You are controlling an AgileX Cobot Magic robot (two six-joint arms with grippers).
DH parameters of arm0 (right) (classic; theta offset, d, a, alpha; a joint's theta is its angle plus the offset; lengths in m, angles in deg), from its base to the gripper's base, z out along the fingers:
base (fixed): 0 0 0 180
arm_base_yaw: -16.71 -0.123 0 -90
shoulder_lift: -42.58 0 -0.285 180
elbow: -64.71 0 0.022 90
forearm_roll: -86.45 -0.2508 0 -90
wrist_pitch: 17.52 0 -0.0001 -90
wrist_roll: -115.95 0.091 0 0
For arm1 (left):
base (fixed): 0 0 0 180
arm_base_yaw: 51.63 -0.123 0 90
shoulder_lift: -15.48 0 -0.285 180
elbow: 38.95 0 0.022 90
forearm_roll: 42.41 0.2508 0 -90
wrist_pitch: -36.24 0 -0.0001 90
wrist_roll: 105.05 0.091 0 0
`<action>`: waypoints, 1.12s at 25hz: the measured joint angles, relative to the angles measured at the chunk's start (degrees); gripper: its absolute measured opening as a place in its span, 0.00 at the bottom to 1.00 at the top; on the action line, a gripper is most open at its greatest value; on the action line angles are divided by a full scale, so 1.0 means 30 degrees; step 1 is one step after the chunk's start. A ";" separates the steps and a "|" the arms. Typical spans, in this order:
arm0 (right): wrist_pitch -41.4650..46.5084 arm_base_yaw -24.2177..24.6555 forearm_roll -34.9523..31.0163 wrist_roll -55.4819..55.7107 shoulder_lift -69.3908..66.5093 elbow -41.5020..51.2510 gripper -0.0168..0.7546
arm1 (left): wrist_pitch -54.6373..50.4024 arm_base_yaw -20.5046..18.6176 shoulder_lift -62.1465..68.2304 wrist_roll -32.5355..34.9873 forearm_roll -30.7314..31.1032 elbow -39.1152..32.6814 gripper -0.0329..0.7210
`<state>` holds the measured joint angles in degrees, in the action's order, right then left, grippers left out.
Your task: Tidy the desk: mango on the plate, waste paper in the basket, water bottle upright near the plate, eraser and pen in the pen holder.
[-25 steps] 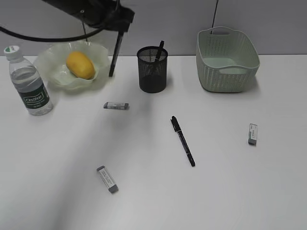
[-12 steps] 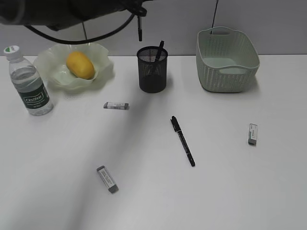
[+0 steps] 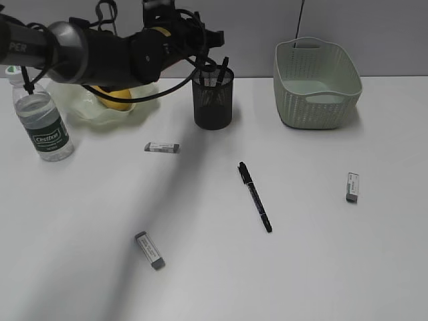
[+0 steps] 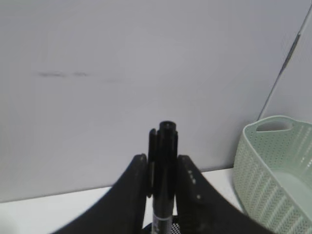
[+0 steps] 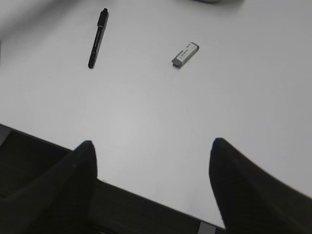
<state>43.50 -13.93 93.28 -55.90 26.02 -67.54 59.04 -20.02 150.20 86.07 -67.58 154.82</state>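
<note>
At far left on the wide white desk (image 3: 200,267), clear plastic water bottle w/ dark green label (image 3: 41,120) stands upright beside the ruffled pale green plate (image 3: 73,100); yellow-orange mango (image 3: 114,100) mostly hidden behind left arm. Left gripper (image 4: 163,170) pinches a black pen (image 4: 164,161) above the black mesh pen holder (image 3: 212,97). Three grey-white erasers, e.g. (image 3: 162,147), plus a black marker pen (image 3: 255,196), lie loose mid-desk. Pale green woven basket (image 3: 316,83) at back right. Right gripper (image 5: 151,175) wide open, holding nothing.

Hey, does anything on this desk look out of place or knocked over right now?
Nothing is spilled or tipped. Still loose on the desk are a pen and three erasers: one near the plate, one at front, one at right. The left gripper holds another pen over the holder.
</note>
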 joint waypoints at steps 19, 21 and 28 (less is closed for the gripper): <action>0.0000 0.0000 0.0020 0.0000 0.0000 0.0000 0.75 | -0.5921 0.0538 -0.3806 -0.0061 0.2216 0.0107 0.71; 0.0000 0.0000 0.0020 0.0000 0.0000 0.0000 0.75 | -0.8811 0.0538 -0.4991 -0.0061 0.3206 0.0147 0.71; 0.0000 0.0000 0.0020 0.0000 0.0000 0.0000 0.75 | -2.1259 0.0538 -0.8138 -0.0061 0.6068 0.0162 0.71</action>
<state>43.50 -13.93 93.33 -55.90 26.02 -67.54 -4.74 -18.40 125.78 85.89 -49.38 155.31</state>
